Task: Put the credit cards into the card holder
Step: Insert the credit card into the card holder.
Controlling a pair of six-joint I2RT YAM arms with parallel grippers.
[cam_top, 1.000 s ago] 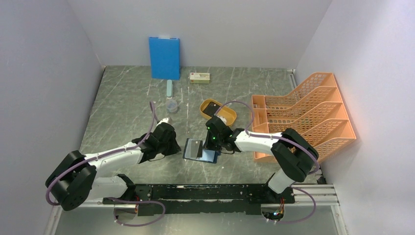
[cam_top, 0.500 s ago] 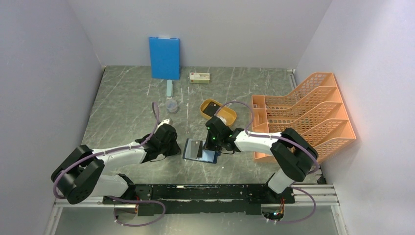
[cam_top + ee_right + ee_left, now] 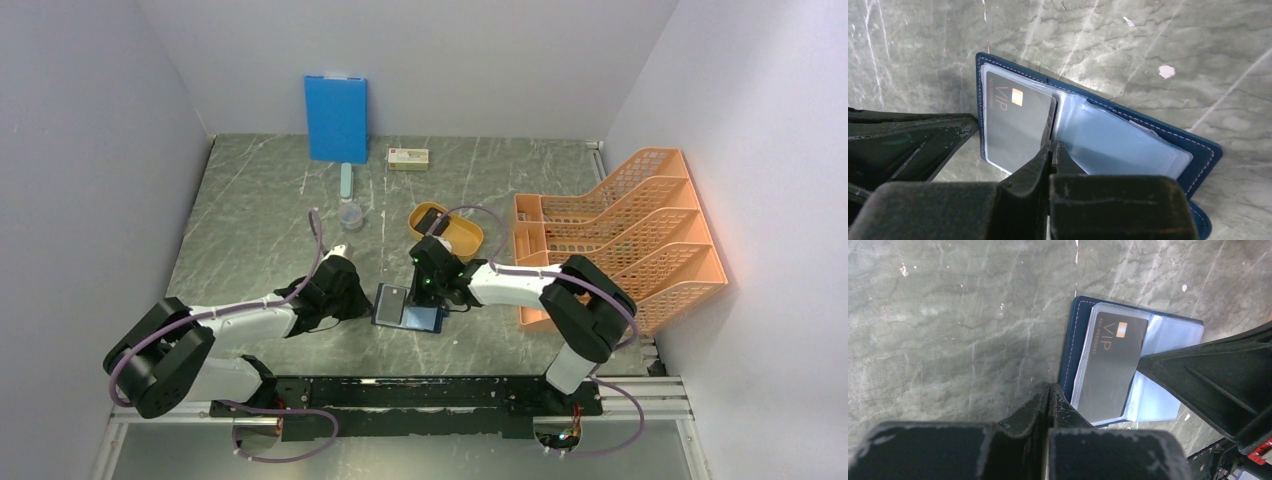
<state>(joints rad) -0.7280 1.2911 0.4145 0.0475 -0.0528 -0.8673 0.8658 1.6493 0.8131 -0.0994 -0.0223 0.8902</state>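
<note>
The card holder [image 3: 408, 307] lies open on the marble table between my two arms, navy outside, with clear sleeves inside. A dark credit card [image 3: 1110, 365] marked VIP sits in the left sleeve, also seen in the right wrist view [image 3: 1015, 125]. My left gripper [image 3: 1049, 387] is shut, its tip at the holder's left navy edge [image 3: 1070, 350]. My right gripper [image 3: 1050, 145] is shut too, with nothing between its fingers, and its tip rests at the card's right edge near the fold. From above, the left gripper [image 3: 358, 300] and right gripper [image 3: 425, 292] flank the holder.
A yellow oval tray [image 3: 470, 240] behind the right gripper holds a dark card-like thing [image 3: 431, 217]. An orange file rack [image 3: 625, 235] fills the right side. A blue board [image 3: 336, 118], a small box [image 3: 408, 158], a pale bar [image 3: 346, 181] and a small cup [image 3: 351, 215] stand further back.
The right gripper has slid a little to the left and the card holder has shifted left with it. The left arm's elbow has swung inward; its gripper stays by the holder.
</note>
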